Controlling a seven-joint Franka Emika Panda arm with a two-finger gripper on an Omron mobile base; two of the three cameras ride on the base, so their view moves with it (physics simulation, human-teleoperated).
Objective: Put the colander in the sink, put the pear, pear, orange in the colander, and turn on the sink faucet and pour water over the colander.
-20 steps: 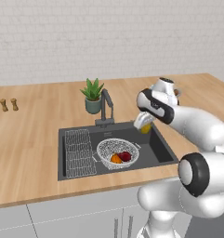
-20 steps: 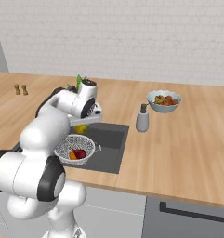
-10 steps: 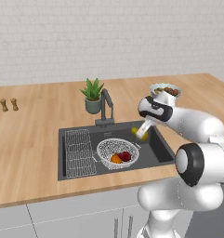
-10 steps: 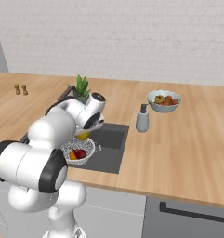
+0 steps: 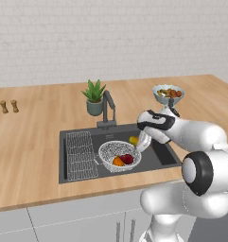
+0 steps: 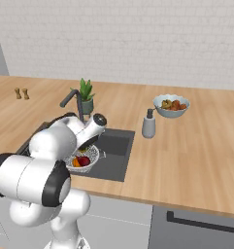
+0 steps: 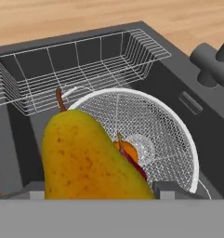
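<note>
Hand view is showing you the yellow pear (image 7: 85,158) held in the gripper (image 5: 140,145), jaws standing wide around its body, hanging over the near rim of the colander (image 7: 146,135). The colander is sitting in the sink (image 5: 160,153) beside the wire rack (image 7: 62,65), with the orange (image 7: 128,149) and the red pear (image 5: 127,159) already inside. You are wanting to carry the pear inward over the mesh centre, lower it close, then release so it is not bouncing out.
</note>
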